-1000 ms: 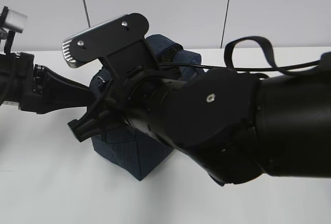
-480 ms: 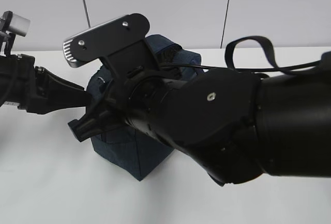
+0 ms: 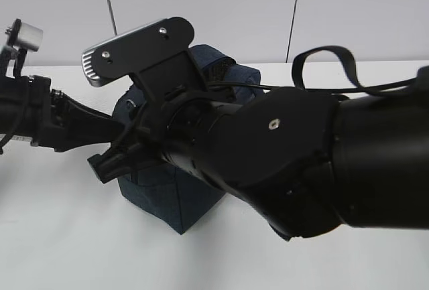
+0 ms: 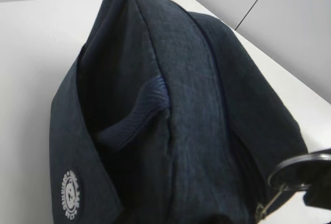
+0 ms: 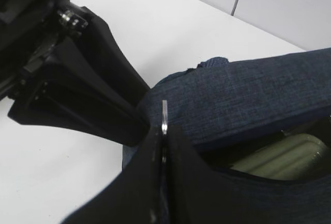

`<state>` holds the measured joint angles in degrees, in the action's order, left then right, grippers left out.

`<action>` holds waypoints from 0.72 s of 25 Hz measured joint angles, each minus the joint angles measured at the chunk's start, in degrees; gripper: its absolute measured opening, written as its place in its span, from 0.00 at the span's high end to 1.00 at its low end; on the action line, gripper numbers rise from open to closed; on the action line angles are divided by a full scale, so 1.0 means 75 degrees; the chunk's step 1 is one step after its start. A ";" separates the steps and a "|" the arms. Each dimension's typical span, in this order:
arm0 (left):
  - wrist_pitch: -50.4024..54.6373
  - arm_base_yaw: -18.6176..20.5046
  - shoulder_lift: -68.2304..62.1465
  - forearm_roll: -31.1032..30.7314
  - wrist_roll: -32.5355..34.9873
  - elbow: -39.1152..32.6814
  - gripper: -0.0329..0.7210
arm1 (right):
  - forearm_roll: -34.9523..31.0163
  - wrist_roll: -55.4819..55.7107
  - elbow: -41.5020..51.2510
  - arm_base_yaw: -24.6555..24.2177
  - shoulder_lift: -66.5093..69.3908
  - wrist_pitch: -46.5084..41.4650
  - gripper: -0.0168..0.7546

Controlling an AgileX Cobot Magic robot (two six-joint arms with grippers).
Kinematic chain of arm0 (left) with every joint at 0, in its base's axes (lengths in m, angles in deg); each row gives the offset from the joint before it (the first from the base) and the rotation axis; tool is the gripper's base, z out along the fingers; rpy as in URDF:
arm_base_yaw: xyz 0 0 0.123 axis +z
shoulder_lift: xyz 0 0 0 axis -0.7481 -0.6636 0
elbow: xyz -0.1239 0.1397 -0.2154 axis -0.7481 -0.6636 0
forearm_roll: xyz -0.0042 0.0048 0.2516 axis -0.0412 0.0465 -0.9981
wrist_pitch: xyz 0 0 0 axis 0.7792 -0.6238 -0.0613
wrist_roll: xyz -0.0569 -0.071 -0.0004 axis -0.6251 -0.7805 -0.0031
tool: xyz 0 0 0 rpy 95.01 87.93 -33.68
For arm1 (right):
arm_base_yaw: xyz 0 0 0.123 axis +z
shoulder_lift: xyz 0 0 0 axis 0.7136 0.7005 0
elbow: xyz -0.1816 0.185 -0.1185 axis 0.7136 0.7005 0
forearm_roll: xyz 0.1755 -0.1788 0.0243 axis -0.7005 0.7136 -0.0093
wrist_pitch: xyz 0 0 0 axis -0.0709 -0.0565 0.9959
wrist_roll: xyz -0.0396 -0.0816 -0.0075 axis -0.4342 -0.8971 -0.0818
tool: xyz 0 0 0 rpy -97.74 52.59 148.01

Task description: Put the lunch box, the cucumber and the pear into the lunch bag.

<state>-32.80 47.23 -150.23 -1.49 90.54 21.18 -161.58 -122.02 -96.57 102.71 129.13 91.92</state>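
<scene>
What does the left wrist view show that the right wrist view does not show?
Only the left wrist view shows the padded handle, a round white logo on the fabric, and a silver ring pull. Only the right wrist view shows the right hand shut on a thin silver piece, the left arm beside it, and a pale green lunch box in the gap under the flap. Both show the navy lunch bag on the white table.

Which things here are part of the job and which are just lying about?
Job: bag; lunch box, inside it; ring pull, pinched by right gripper; left gripper, at the bag's edge. Cucumber and pear are not visible.
Not the job: table; wall.
</scene>
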 joint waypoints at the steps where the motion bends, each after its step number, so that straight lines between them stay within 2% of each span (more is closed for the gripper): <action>1: -0.0027 -0.0051 -0.0049 0.0006 0.0000 0.0002 0.59 | 0.0000 0.0000 0.0000 0.0000 0.0000 0.0000 0.98; 3: -0.0116 -0.0212 -0.0085 0.0008 0.0000 0.0009 0.64 | -0.0011 0.0000 0.0000 0.0000 0.0000 0.0000 0.98; 6: -0.0417 -0.0516 -0.0085 0.0040 0.0000 0.0009 0.86 | -0.0011 0.0000 0.0000 0.0000 0.0000 -0.0003 0.98; 8: -0.0591 -0.0641 -0.0085 0.0068 0.0000 0.0009 0.91 | -0.0047 0.0000 0.0000 0.0000 0.0000 -0.0018 0.98; 18: -0.0616 -0.0696 -0.0085 0.0055 -0.0056 0.0011 0.94 | -0.0414 -0.0585 -0.0046 0.0000 -0.0067 0.0400 0.98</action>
<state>-37.42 42.02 -150.87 -1.08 90.12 21.27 -164.68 -126.40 -96.91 102.71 128.63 94.93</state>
